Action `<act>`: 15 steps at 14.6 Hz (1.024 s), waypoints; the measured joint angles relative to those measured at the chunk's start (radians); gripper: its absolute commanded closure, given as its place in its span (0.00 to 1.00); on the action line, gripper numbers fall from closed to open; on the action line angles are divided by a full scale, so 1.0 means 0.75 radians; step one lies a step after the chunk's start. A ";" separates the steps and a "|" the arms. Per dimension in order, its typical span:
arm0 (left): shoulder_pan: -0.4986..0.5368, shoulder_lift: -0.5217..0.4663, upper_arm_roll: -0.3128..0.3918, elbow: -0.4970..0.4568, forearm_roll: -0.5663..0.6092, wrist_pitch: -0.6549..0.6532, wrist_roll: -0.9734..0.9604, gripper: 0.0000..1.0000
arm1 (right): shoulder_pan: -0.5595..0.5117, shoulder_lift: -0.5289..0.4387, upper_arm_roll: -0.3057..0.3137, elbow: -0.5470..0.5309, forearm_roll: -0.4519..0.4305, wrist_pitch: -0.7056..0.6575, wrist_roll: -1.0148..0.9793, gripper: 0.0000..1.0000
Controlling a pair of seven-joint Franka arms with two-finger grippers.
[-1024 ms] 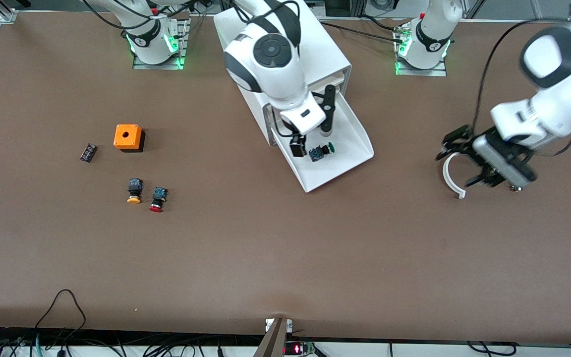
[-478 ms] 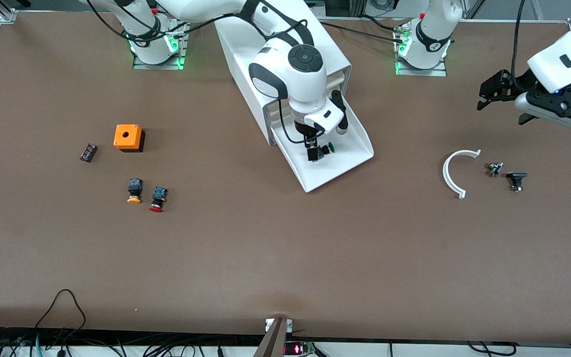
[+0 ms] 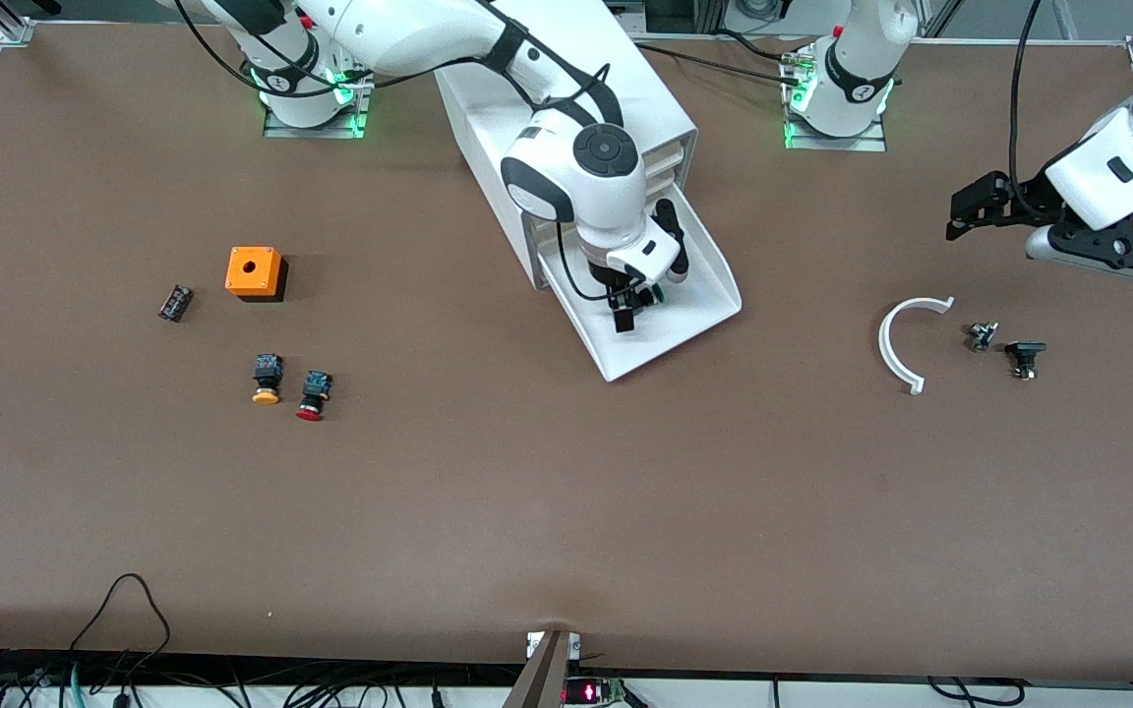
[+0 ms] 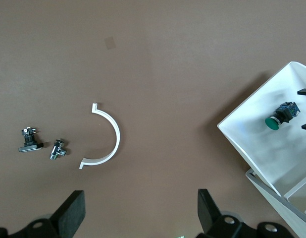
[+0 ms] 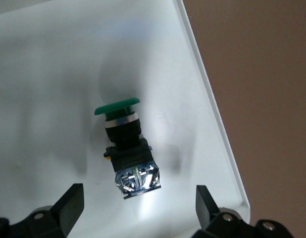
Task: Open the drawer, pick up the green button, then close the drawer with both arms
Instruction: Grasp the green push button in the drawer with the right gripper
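Only wrist views [image 5: 138, 201], button [image 5: 126, 146] unobstructed

1. The arms [image 3: 566, 167] are glossy white, built of rounded jointed segments with dark grey bands at the joints.
2. The right arm's wrist joint carries a round dark grey cap [image 3: 605, 149] with a small centre mark.
3. Each base [image 3: 847, 84] is a white column with a black ring and a small round marking, sits on a metal plate and glows green at its foot.
4. Black cables [image 3: 1014, 88] loop along both arms.
5. The left gripper [image 3: 1068, 231] and the right gripper [image 3: 637, 303] are black, each with two flat fingers [image 5: 69, 206].
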 measured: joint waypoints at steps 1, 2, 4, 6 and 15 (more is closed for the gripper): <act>0.000 0.001 0.000 0.001 0.000 0.000 -0.001 0.00 | 0.002 0.011 0.000 0.003 0.000 0.018 0.000 0.00; 0.000 0.002 0.000 0.002 0.000 0.000 -0.001 0.00 | 0.003 0.019 0.000 0.008 0.000 0.027 0.000 0.00; 0.000 0.002 0.000 0.006 0.000 0.000 -0.002 0.00 | 0.005 0.023 0.000 0.016 0.000 0.030 0.000 0.02; 0.000 0.002 0.000 0.008 0.000 -0.001 -0.002 0.00 | 0.007 0.027 0.000 0.016 0.000 0.030 -0.001 0.07; 0.000 0.002 0.001 0.008 0.000 -0.002 -0.004 0.00 | 0.016 0.051 0.000 0.018 -0.031 0.075 -0.006 0.60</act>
